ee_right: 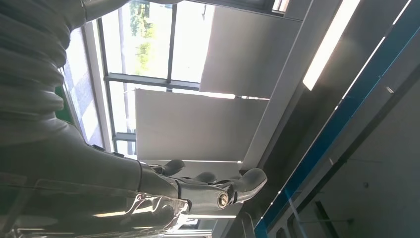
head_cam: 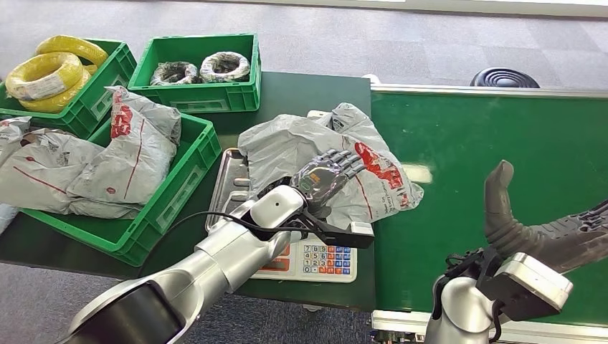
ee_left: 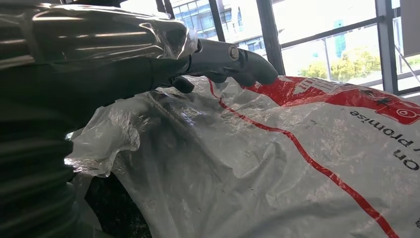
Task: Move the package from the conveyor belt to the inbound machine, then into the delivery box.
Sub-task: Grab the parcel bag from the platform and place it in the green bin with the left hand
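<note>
A grey plastic package [head_cam: 287, 147] with red print lies on the metal tray of the weighing machine [head_cam: 228, 186], its right end hanging over onto the green conveyor belt [head_cam: 487, 143]. My left hand [head_cam: 326, 175] rests flat on top of the package, fingers stretched out across it. In the left wrist view the fingers [ee_left: 233, 59] lie just over the crinkled package [ee_left: 297, 168]. My right hand [head_cam: 545, 229] hovers over the belt's near right part, palm up, thumb raised, holding nothing; its fingers [ee_right: 198, 186] are spread in the right wrist view.
A green crate [head_cam: 183, 183] holding several grey packages stands left of the machine. Behind it are a crate of yellow cable coils [head_cam: 50, 72] and a crate with two wrapped coils [head_cam: 201, 68]. The machine's keypad [head_cam: 326, 259] faces the near table edge.
</note>
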You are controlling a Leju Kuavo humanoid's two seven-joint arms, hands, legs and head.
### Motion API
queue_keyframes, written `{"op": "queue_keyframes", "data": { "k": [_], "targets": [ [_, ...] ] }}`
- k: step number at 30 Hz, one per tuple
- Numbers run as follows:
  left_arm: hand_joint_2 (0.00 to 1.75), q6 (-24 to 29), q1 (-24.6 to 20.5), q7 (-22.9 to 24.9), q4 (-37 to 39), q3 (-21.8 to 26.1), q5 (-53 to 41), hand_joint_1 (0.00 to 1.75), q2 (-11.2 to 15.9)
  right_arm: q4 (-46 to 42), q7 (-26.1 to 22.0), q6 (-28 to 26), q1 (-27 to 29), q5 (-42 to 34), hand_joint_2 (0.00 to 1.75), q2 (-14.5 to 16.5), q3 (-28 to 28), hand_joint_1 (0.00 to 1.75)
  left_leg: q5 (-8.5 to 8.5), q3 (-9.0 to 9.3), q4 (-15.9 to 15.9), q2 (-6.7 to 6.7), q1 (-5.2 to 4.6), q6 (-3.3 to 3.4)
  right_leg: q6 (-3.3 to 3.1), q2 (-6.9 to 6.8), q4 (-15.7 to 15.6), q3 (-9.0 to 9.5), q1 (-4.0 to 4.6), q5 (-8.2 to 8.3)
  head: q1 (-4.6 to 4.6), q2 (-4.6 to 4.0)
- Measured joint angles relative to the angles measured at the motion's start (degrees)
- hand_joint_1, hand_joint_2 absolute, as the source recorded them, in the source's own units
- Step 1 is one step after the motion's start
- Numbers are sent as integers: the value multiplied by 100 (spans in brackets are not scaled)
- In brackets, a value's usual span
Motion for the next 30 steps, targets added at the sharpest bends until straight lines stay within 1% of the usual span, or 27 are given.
{"op": "queue_keyframes", "data": {
  "k": [30],
  "targets": [
    [175,0,-8,0,13,-36,0,0,0,0,0,0,0,0,175,0,-2,0,0,0,0,0,0,0,0,0,0,0,0,0,1,0]
  ]
}}
